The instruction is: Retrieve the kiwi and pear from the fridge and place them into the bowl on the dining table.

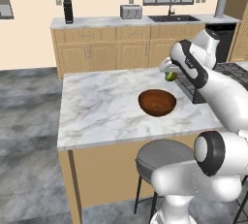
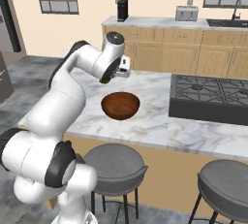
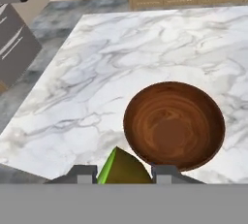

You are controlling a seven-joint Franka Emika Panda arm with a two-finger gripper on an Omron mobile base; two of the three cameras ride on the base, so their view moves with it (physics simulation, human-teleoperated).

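kiwi (image 3: 121, 168), green, is pinched between the gripper (image 1: 170, 74) fingers, hovering above the near rim of the bowl (image 3: 174, 125). nothing sits inside the wooden bowl, which rests on the marble dining table (image 1: 101, 106). stools (image 2: 114, 168) stand below; farther back, a stovetop (image 2: 208, 97), then a wall counter (image 1: 97, 22) with toaster (image 1: 131, 11).

Bowl (image 1: 157, 102) on the surface (image 1: 101, 106), toward its stool-side edge; stove (image 2: 209, 97) at the bowl's 3 o'clock in the right base view; stool (image 1: 157, 157) before the surface, below the bowl.
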